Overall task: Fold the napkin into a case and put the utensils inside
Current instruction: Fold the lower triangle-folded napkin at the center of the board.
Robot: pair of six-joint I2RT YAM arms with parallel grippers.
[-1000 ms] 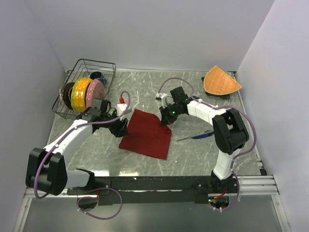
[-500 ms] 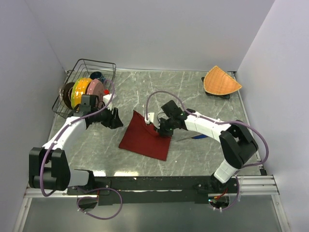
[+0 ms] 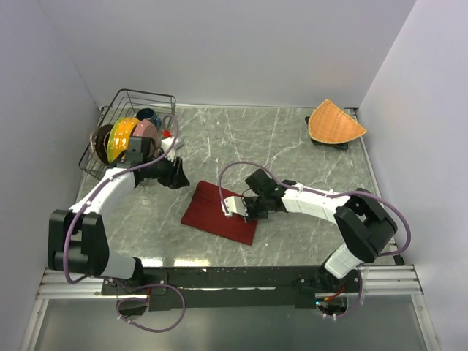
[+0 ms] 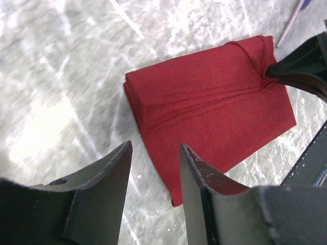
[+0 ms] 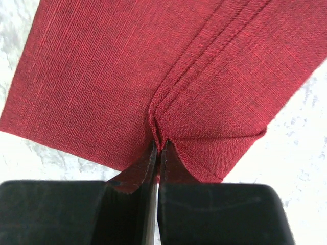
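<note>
Now that the right gripper (image 3: 247,210) has drawn the far edge toward the arms, the napkin (image 3: 213,212) lies as a narrower, doubled band where a wide sheet lay a second ago. The gripper's jaws stay pinched tight on the puckered edge. With that fold done, I judge the case half made and the utensils not yet inside; only one slim silver handle (image 4: 289,22) shows, just beyond the cloth's corner. Farther back, the left gripper (image 3: 176,175) has pulled off, jaws parted and empty, apart from the cloth. Behind it the wire rack (image 3: 165,98) holds upright plates (image 3: 121,140), yellow and pink.
</note>
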